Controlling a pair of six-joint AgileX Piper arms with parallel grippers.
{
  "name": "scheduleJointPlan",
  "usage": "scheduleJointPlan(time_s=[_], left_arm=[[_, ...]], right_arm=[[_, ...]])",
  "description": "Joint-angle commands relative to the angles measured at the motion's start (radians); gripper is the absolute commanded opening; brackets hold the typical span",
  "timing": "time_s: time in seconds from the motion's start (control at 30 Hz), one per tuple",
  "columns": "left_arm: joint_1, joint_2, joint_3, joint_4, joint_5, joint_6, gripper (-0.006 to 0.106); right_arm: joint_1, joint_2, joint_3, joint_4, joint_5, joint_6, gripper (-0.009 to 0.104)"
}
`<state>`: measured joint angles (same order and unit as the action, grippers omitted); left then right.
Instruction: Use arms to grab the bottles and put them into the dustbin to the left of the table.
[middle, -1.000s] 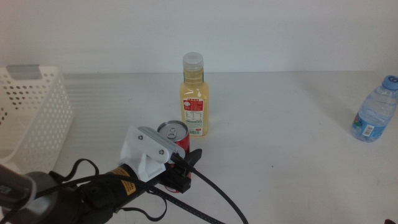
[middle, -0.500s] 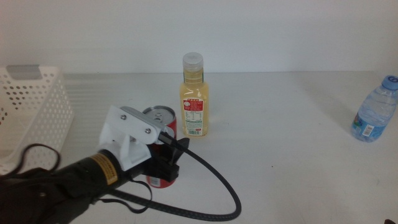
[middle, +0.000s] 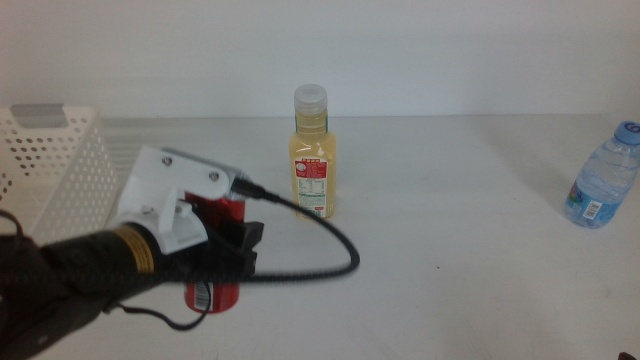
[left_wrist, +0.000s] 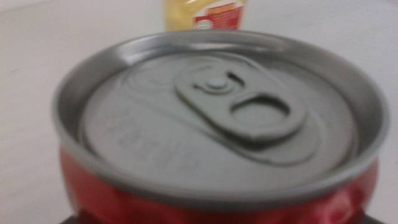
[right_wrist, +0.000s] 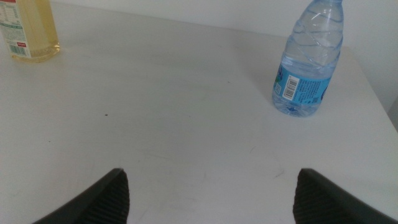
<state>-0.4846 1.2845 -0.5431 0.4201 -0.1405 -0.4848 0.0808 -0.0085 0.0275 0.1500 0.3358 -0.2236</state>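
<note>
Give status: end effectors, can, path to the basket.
Left end effector shut on red can, lifted beside the basket. Right end effector open, waiting near water bottle. Juice bottle standing behind; nothing between can and basket.

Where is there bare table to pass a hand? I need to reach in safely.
Open: the wide stretch between the juice bottle and the water bottle, above the waiting right gripper. Crowded: between the basket and juice bottle, where the left gripper holds the red can.
</note>
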Motion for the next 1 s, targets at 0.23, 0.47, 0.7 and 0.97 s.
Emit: scheduleJointPlan(time_s=[0.23, 0.47, 0.7, 0.97], left_arm=[[-0.005, -0.041, -0.157, 0.179, 0.083, -0.276, -0.005], [-0.005, -0.041, -0.177, 0.250, 0.093, -0.276, -0.005], [-0.005, -0.041, -0.177, 0.276, 0.093, -0.276, -0.005], [-0.004, -0.041, -0.216, -0.100, 0.220, 0.043, -0.005]], right_arm=[[-0.004, -0.028, -0.007, -0.003, -0.076, -0.008, 0.077], [-0.004, -0.028, -0.007, -0.003, -0.076, -0.008, 0.077], [-0.004, -0.028, -0.007, -0.003, -0.076, -0.008, 0.077], [-0.004, -0.028, -0.007, -0.003, -0.076, -0.008, 0.077]])
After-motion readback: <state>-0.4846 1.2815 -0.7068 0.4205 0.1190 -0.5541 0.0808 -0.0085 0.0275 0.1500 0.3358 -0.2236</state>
